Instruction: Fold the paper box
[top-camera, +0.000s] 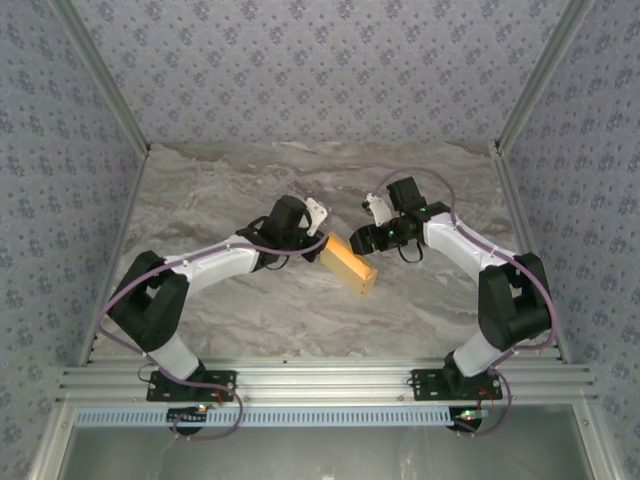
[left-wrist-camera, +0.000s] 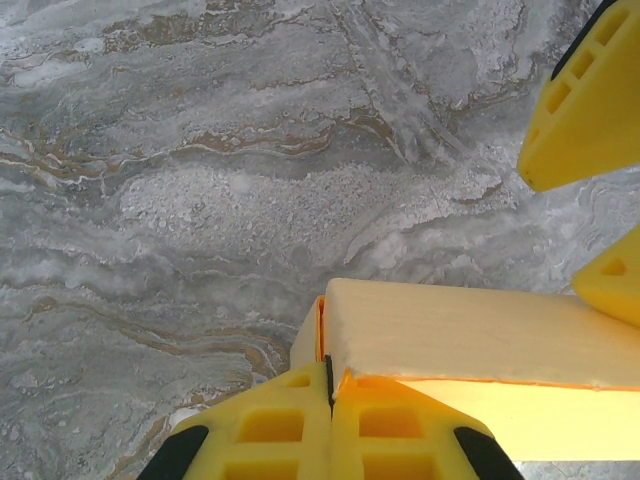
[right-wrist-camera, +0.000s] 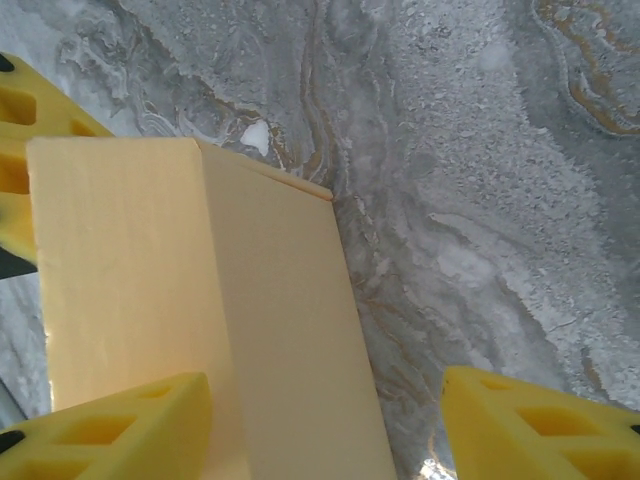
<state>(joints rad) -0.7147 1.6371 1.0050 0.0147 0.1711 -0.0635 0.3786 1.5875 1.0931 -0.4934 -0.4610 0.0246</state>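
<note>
Your left gripper (left-wrist-camera: 328, 385) is clenched on a thin end edge of the paper box (left-wrist-camera: 480, 340), which sits mid-table (top-camera: 250, 180) between the arms; you can't tell if it rests or hangs. The right gripper (right-wrist-camera: 325, 385) is spread, at one long side of the box, one finger (right-wrist-camera: 120, 430) against the card and the other apart. Close gently and squarely so the card doesn't buckle, using the left pinch as anchor. Both arms reach inward, wrists facing.
</note>
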